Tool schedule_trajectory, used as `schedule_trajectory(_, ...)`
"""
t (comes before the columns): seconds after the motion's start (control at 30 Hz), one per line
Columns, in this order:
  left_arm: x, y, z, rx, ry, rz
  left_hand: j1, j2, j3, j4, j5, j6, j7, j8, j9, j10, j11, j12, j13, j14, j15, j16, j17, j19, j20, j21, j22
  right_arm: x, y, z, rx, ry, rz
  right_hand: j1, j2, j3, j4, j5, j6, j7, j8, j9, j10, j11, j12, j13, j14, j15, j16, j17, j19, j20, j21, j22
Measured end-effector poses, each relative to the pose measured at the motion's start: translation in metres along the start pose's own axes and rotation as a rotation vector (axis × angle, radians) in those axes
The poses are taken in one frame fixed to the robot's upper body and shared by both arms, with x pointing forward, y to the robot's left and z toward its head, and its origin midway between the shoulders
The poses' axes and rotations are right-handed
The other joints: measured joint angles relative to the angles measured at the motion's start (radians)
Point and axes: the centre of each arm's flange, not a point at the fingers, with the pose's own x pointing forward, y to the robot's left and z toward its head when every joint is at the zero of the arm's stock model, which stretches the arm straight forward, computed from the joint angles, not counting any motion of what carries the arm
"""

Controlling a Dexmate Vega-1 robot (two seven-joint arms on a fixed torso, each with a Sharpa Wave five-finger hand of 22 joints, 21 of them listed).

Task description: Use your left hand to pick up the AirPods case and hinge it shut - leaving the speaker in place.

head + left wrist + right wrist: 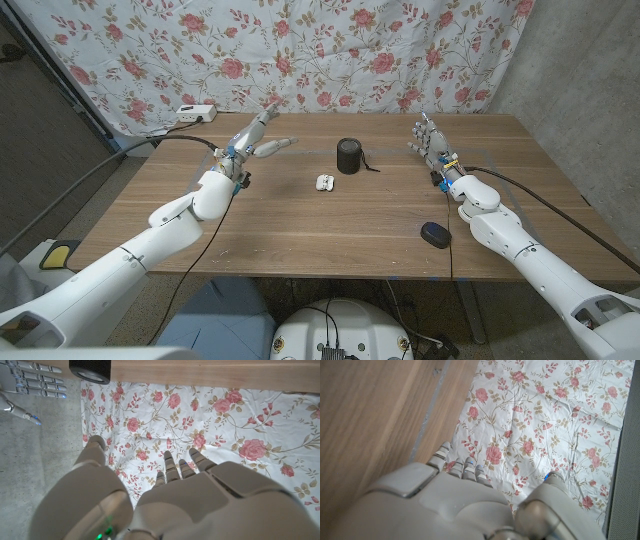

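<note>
Hovering released, fingers spread, left hand point(252, 140) far-left of open AirPods case point(324, 182); speaker point(348, 156) behind; right hand point(432, 145) likewise empty.

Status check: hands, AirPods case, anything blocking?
Left robot hand open, raised, holding nothing. Right robot hand open, idle. AirPods case open at table centre, untouched. Speaker just behind it; approach otherwise clear.

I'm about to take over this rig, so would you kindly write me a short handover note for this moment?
Left hand: raised above the table's far left part, fingers apart, holding nothing.
Right hand: raised on the right, fingers apart, holding nothing.
AirPods case: open at mid-table, untouched.
Speaker: upright just behind the case.
Done: nothing.
Left: left hand picks up the case and hinges it shut; leave the speaker alone.
</note>
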Motion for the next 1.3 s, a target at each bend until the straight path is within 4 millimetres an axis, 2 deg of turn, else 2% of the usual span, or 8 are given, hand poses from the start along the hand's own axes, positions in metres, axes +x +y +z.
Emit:
schedule_trajectory(0.13, 0.002, 0.002, 0.008, 0.011, -0.017, 0.000, 0.038, -0.004, 0.004, -0.004, 0.000, 0.000, 0.045, -0.005, 0.000, 0.020, -0.020, 0.010, 0.009, -0.004, 0.004, 0.003, 0.000, 0.000, 0.000, -0.006, 0.000, 0.000, 0.000, 0.000, -0.001, 0.000, 0.001, 0.000, 0.000, 0.000, 0.000, 0.000, 0.000, 0.000, 0.000, 0.000, -0.007, 0.001, 0.000, 0.000, 0.000, 0.000, 0.000, 0.000, -0.005, 0.005, 0.000, 0.000)
schedule_trajectory(0.17, 0.003, 0.002, 0.007, 0.041, -0.007, -0.008, 0.052, -0.005, 0.004, -0.004, 0.000, 0.000, 0.044, -0.005, 0.000, 0.030, -0.030, 0.016, 0.013, -0.006, 0.006, 0.004, 0.000, 0.000, 0.000, -0.007, 0.000, 0.000, 0.001, 0.000, 0.000, 0.000, 0.002, 0.000, 0.000, 0.000, 0.000, 0.000, 0.000, 0.000, 0.000, 0.000, -0.007, 0.001, 0.000, 0.000, 0.000, 0.000, 0.000, 0.000, -0.005, 0.005, 0.000, 0.000)
schedule_trajectory(0.23, 0.004, 0.003, 0.010, 0.041, -0.015, -0.007, 0.071, -0.014, 0.004, -0.004, 0.000, 0.000, 0.015, -0.005, 0.000, 0.064, -0.055, 0.028, 0.021, -0.006, 0.006, 0.004, 0.000, 0.000, 0.000, -0.011, 0.000, 0.000, 0.001, 0.000, 0.000, 0.001, 0.002, 0.000, 0.000, 0.000, 0.000, 0.000, 0.000, 0.000, 0.000, 0.000, -0.007, 0.001, 0.000, 0.000, 0.000, 0.000, 0.000, 0.000, -0.005, 0.005, 0.000, 0.000)
schedule_trajectory(0.33, 0.007, 0.005, 0.013, 0.085, -0.007, -0.019, 0.082, -0.017, -0.002, 0.002, 0.000, -0.002, 0.007, -0.005, 0.000, 0.087, -0.062, 0.030, 0.026, -0.011, 0.000, 0.004, 0.000, 0.000, 0.000, -0.015, 0.000, 0.000, 0.002, 0.000, 0.000, 0.001, 0.003, 0.000, 0.000, -0.004, -0.004, 0.000, -0.002, -0.002, 0.000, 0.000, -0.007, 0.001, 0.000, 0.000, 0.000, 0.000, 0.000, 0.000, -0.005, 0.005, 0.000, 0.000)
schedule_trajectory(0.63, 0.014, 0.009, 0.021, 0.143, 0.012, -0.082, 0.068, -0.031, -0.018, 0.018, 0.000, -0.002, 0.007, -0.005, 0.000, 0.104, -0.046, 0.030, 0.032, -0.029, 0.007, 0.004, 0.000, -0.016, 0.002, -0.019, 0.000, 0.000, 0.003, 0.000, 0.001, 0.003, 0.005, 0.000, 0.000, -0.004, -0.004, 0.000, -0.003, -0.004, 0.000, 0.000, 0.004, -0.010, 0.004, 0.000, -0.005, -0.005, 0.000, 0.000, -0.009, 0.009, 0.000, 0.000)
schedule_trajectory(0.8, 0.018, 0.013, 0.033, 0.143, -0.020, -0.077, 0.066, -0.033, -0.024, 0.020, 0.000, -0.002, 0.007, 0.001, 0.000, 0.148, -0.045, 0.046, 0.032, -0.025, 0.003, 0.004, 0.000, -0.016, 0.002, -0.019, 0.000, 0.000, 0.005, 0.001, 0.010, -0.001, 0.023, 0.000, 0.000, -0.004, -0.004, 0.000, -0.003, -0.004, 0.004, 0.000, 0.008, -0.014, 0.004, 0.000, -0.005, -0.005, 0.000, 0.000, -0.013, 0.013, 0.000, 0.000)
schedule_trajectory(0.83, 0.018, 0.011, 0.027, 0.187, 0.019, -0.108, 0.066, -0.033, -0.026, 0.019, 0.000, -0.002, 0.007, 0.001, 0.000, 0.155, -0.047, 0.049, 0.032, -0.023, 0.001, 0.009, 0.000, -0.016, 0.002, -0.019, 0.000, 0.001, 0.003, 0.000, 0.011, -0.001, 0.021, 0.000, 0.000, -0.004, -0.004, 0.000, -0.003, -0.004, 0.004, 0.000, 0.012, -0.011, 0.004, 0.000, -0.005, -0.005, 0.000, 0.000, -0.013, 0.013, 0.000, 0.000)
schedule_trajectory(1.3, 0.027, 0.011, 0.040, 0.279, 0.024, -0.170, 0.058, -0.041, -0.042, 0.026, 0.000, -0.003, 0.017, 0.001, 0.000, 0.198, -0.053, 0.056, 0.037, -0.011, -0.003, 0.012, 0.000, -0.012, -0.002, -0.019, 0.000, 0.005, 0.005, 0.003, 0.003, -0.007, 0.040, 0.000, 0.000, -0.004, -0.004, 0.000, -0.007, -0.007, 0.004, 0.000, 0.015, -0.014, 0.011, 0.000, -0.005, -0.005, 0.004, 0.000, -0.013, 0.013, 0.004, 0.001)
